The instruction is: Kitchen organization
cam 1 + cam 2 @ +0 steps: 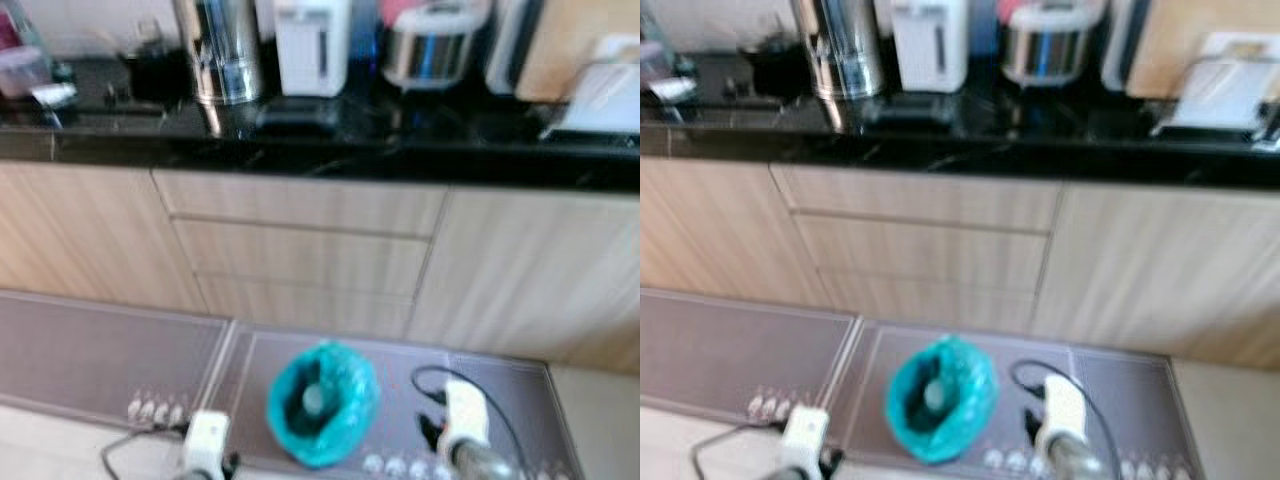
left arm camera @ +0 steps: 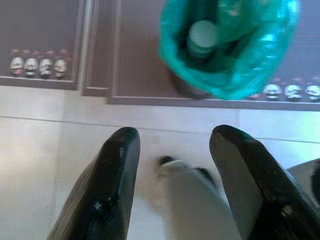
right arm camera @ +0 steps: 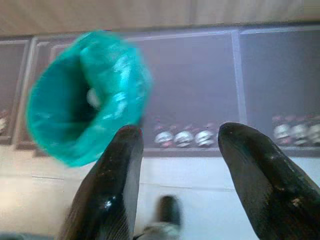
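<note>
A small bin lined with a teal plastic bag stands on a grey floor mat in front of the kitchen cabinets. Inside the bag a dark bottle with a pale cap stands upright. My left arm hangs low to the left of the bin and my right arm to its right. In the left wrist view my left gripper is open over the pale floor, short of the teal bag. My right gripper is open too, beside the teal bag, holding nothing.
A black countertop runs across the back above wooden drawers. On it stand a steel urn, a white water boiler, a rice cooker and a white board in a wire rack. Pale floor lies at the near edge.
</note>
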Available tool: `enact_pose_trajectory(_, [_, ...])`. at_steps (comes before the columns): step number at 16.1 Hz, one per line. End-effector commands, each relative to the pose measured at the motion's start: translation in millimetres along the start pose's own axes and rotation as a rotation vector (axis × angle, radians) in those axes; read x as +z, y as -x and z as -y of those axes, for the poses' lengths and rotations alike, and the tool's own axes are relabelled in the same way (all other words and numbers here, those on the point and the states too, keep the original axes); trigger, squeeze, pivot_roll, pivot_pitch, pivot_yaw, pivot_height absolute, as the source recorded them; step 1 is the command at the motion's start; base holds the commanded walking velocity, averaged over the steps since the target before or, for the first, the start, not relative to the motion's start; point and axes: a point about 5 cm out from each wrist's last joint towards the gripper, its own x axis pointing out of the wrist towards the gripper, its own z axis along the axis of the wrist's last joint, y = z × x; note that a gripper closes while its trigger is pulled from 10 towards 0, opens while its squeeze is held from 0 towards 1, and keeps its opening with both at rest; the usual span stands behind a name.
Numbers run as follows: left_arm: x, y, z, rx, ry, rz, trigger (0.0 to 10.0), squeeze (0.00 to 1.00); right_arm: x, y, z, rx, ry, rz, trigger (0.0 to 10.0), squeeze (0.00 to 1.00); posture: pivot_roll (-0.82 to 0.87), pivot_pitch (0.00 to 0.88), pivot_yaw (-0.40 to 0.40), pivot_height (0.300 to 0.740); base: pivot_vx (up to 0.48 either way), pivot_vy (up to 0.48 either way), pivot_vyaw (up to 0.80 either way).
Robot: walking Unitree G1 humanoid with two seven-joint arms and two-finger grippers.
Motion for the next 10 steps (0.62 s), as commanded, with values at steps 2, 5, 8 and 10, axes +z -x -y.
enact_pose_trajectory(2, [-5.7,3.4,-14.6,0.032,-0.016,-0.019,10.0,0.00,2.6,-1.8,-10.4,0.025,-0.008,0.002,10.0,0.00,0.00,0.000,0.033,0.740,0.000,-0.480,-0.69])
enact_pose_trajectory(5, [-7.5,4.1,-16.5,0.035,-0.021,-0.027,10.0,0.00,2.4,-1.7,-11.1,0.028,-0.006,0.008,10.0,0.00,0.00,0.000,0.037,0.740,0.000,-0.480,0.00])
enact_pose_trajectory(8, [-7.1,3.9,-16.3,0.035,-0.022,-0.028,10.0,0.00,2.3,-1.7,-11.1,0.030,-0.005,0.009,10.0,0.00,0.00,0.000,0.037,0.740,0.000,-0.480,0.00])
enact_pose_trajectory(10, [-7.2,4.0,-16.4,0.035,-0.022,-0.027,10.0,0.00,2.4,-1.7,-11.2,0.030,-0.005,0.009,10.0,0.00,0.00,0.000,0.037,0.740,0.000,-0.480,0.00])
